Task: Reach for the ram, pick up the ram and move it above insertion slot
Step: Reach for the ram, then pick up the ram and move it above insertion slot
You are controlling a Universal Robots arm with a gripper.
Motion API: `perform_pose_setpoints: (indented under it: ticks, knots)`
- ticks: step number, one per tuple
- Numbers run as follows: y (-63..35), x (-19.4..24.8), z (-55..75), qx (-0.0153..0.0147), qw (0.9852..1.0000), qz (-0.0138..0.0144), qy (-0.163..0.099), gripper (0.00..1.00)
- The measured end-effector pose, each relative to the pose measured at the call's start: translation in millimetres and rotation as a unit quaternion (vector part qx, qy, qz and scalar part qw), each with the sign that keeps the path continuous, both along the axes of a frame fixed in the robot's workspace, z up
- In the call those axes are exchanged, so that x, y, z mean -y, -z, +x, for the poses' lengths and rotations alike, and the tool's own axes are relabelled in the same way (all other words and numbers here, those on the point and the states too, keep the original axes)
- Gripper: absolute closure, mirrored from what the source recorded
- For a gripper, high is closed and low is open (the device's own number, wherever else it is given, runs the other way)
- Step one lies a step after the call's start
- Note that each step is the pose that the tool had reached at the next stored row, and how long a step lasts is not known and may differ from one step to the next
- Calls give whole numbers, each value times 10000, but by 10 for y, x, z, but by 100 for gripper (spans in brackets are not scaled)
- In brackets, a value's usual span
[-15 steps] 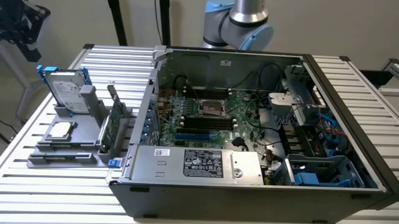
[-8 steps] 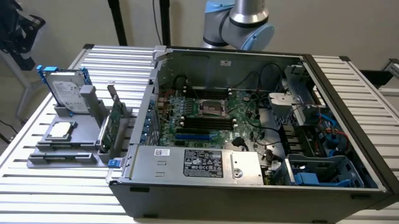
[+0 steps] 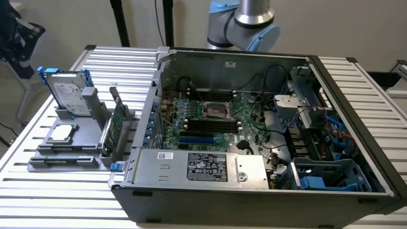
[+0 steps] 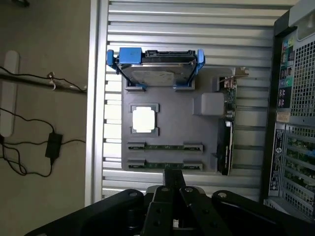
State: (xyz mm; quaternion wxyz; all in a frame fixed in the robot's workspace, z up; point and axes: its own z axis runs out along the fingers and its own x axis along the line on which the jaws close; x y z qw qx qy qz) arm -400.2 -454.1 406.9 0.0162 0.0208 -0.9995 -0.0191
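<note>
The gripper (image 4: 173, 174) has its 2 fingers pressed together with nothing between them. It hangs above the grey holder (image 4: 206, 132), which lies on the slatted table (image 4: 197, 29).

The ram (image 4: 150, 165) is a long, narrow, thin green board. It stands on edge in the holder's slot nearest the fingertips, each end seated in a grey clip. Its middle shows just beyond the closed fingertips, and it is not gripped. A second stick (image 4: 165, 147) of the same look lies parallel, just beyond it, 1 slot farther from the hand.

Farther out from the fingertips a pale square processor chip (image 4: 143, 119) sits in its recess. Beyond that stands a silver hard drive (image 4: 153, 69) with blue rails. Off to one side of the hand, a taller green card (image 4: 229, 105) stands on edge along the holder's rim, beside the open computer case (image 4: 295, 108).

In the exterior view the arm (image 3: 245, 21) rises behind the case. The black insertion slots (image 3: 213, 125) lie inside on the motherboard, well apart from the holder.
</note>
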Motion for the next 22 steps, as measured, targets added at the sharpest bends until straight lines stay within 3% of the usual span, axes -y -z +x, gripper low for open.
perform_pose_setpoints:
  ticks: [6, 12, 17, 22]
  knots:
    - [26, 14, -1, 21, 9998, 0, -193, 89]
    - [43, 29, -8, 132, 9993, -2, -348, 89]
    - [67, 31, -9, 131, 9979, 2, -627, 89]
    - [92, 31, -9, 130, 9941, 8, -1078, 89]
